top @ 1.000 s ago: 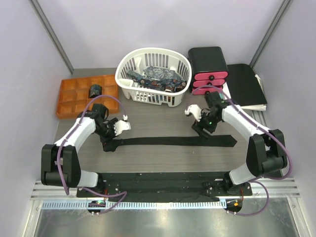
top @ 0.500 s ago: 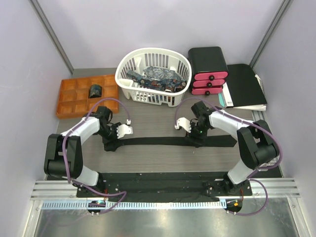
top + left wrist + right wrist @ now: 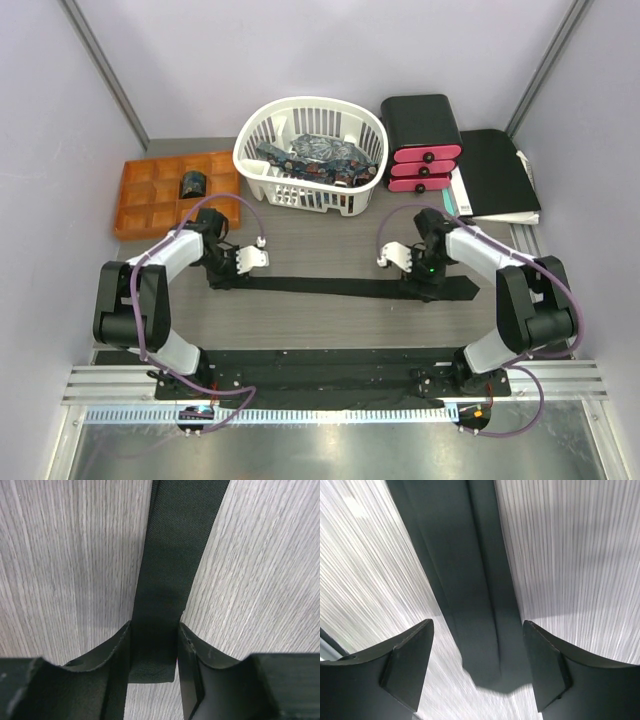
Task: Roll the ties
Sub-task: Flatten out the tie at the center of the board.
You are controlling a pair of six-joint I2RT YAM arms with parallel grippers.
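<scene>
**Near zone.** The black tie lies flat and at full length across the middle of the desk, parallel to the near edge. This layout probably allows rolling to start from one end.

- Toward the left edge, the left tool grips the narrow end, its fingers pressed against both edges of the fabric.
- Toward the right edge, the right tool straddles the tie near its pointed tip. Its fingers are spread wide, clear of the cloth, and hold nothing. It is moving along the tie toward that end, probably to smooth it.

**Far zone.**

- An orange tray at the far left corner holds one rolled tie.
- A white basket at the far edge holds the patterned ties, not yet rolled.

**Surface and room.** The desk is grey wood-grain. Pale lilac walls enclose it.
</scene>
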